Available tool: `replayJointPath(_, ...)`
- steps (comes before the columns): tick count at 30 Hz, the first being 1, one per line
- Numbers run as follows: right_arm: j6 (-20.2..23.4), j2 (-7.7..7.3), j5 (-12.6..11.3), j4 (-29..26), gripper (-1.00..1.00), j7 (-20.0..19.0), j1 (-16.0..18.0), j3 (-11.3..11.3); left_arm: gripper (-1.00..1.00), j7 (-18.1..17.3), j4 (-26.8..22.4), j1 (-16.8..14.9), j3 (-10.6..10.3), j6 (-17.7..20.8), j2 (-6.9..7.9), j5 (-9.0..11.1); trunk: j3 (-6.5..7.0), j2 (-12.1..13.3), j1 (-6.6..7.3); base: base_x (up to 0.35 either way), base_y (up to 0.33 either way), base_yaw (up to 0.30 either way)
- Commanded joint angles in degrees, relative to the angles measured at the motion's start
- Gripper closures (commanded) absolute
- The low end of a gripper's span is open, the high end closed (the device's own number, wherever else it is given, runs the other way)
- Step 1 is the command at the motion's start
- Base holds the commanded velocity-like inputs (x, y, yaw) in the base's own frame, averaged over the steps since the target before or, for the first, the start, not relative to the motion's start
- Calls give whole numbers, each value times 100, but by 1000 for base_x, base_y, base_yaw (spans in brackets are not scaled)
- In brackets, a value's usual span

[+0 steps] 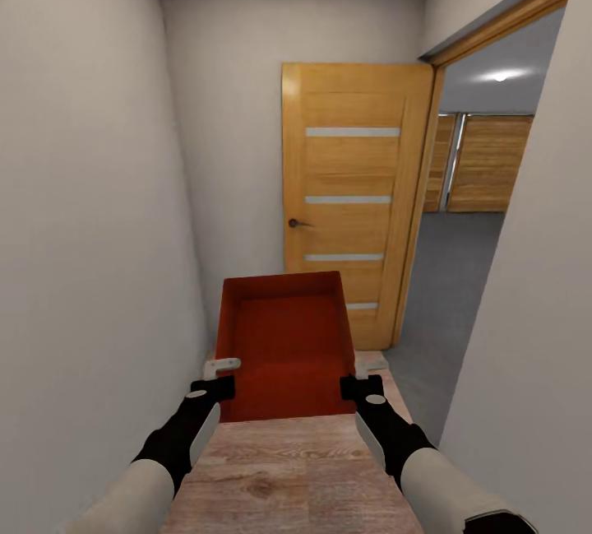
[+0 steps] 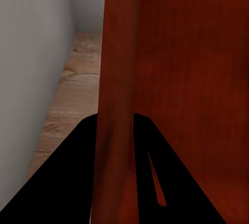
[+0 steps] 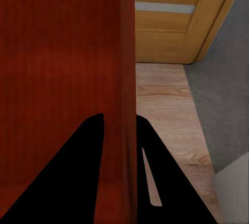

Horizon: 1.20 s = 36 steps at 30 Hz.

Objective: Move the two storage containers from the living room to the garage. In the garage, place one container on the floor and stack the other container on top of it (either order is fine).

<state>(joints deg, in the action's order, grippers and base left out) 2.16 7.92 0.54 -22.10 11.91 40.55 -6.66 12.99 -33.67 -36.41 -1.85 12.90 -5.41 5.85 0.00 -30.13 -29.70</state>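
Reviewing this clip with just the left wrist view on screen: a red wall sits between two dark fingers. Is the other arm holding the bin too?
Observer: Yes. The right gripper clamps the opposite side wall of the same storage container.
Operator: Is it carried level?
Observer: In the head view it is held out in front between both arms, open side up, and it looks empty.
Operator: What lies ahead?
Observer: An open wooden door, with a doorway to its right onto a dark grey floor.
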Motion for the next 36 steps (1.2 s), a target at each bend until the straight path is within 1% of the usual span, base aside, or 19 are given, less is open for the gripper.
replayJointPath(1, 17, -10, 122, -31, 100, 110, 6, 359, 100, 168, 1, 2, 482, 43, 13, 22, -1, -3, -5, 323, 0, 0)
replayJointPath(25, 14, -10, 122, -31, 100, 110, 6, 359, 100, 172, -3, 2, 484, 38, 13, 22, -1, -3, -5, 323, 0, 0)
replayJointPath(26, 12, 21, -19, 22, 100, 73, 6, -54, 100, 43, -34, -15, -42, 11, 22, 85, -2, -3, -5, 0, 0, 0)
replayJointPath(30, 19, 19, 1, 22, 100, 72, 6, -52, 100, 45, -48, -12, -41, 11, 27, 98, -2, -3, -5, 0, 0, 0)
replayJointPath(32, 25, -2, -15, 14, 100, 92, 6, -32, 100, 45, -38, -9, -33, 11, 49, 138, -2, -3, -5, 0, 0, 0)
replayJointPath(34, 26, -17, -26, 8, 100, 103, 6, -79, 100, 45, -47, -7, -62, 11, 59, 194, -2, -3, -5, 0, 0, 0)
replayJointPath(36, 28, -22, -27, 6, 100, 106, 6, -92, 100, 46, -49, -7, -78, 11, 63, 204, -2, -3, -5, 0, 0, 0)
